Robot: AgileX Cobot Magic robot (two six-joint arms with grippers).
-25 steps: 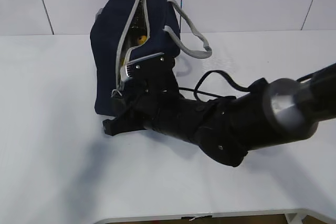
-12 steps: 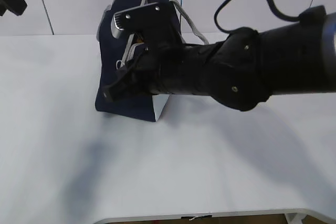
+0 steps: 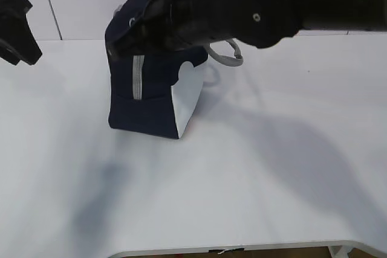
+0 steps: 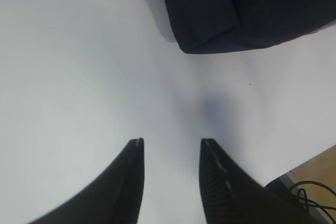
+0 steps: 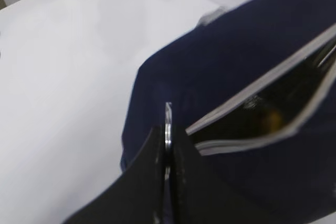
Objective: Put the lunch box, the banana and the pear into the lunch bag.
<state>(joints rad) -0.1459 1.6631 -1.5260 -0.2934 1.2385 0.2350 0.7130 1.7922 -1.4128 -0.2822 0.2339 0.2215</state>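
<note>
My right gripper (image 5: pixel 168 169) pinches the ring pull (image 5: pixel 168 124) of the upright lunch bag (image 3: pixel 151 98), my left gripper (image 4: pixel 170 156) hangs empty, and tugging sideways could topple it.

Right end effector (image 5: pixel 168 153) higher (lunch bag (image 3: pixel 151 104) upright)

lunch bag (image 3: pixel 151 98): one;
grey webbing handle (image 3: pixel 225 58): one in view;
gripper: two, left gripper (image 4: pixel 170 153), right gripper (image 5: pixel 168 145);
bench (image 3: pixel 254 173): one

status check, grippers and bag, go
Right gripper shut on ring pull of bag. Left gripper open, empty, off the bag. Zipper part open.
</note>
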